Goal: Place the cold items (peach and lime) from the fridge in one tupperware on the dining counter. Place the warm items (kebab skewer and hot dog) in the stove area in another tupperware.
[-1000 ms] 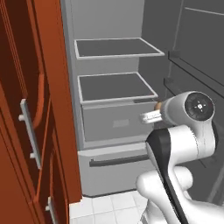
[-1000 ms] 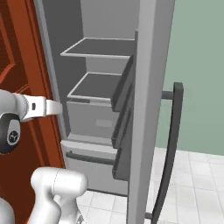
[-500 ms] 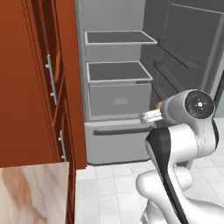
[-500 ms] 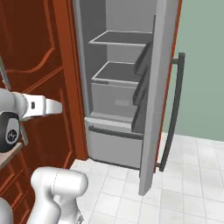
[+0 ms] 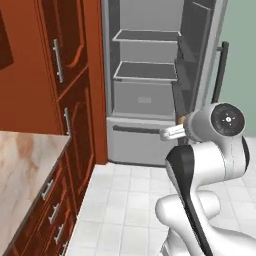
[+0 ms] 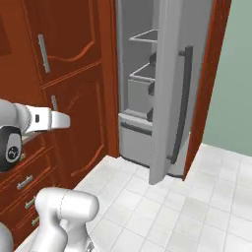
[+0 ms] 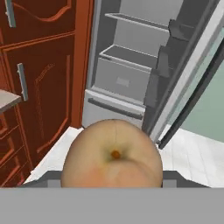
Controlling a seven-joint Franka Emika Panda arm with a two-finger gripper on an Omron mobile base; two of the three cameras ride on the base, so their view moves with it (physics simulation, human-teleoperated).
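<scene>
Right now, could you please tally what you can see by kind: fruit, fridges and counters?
Fruit: 1, the peach
Fridges: 1, the fridge, standing open
Counters: 1, the dining counter
Total: 3

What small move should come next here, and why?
Probably keep turning the base left toward the dining counter with the peach held. The peach sits large and close between the jaws in the hand view, the fridge stands open with bare shelves behind, and the marbled countertop edge shows at lower left; no tupperware is in sight yet.
</scene>
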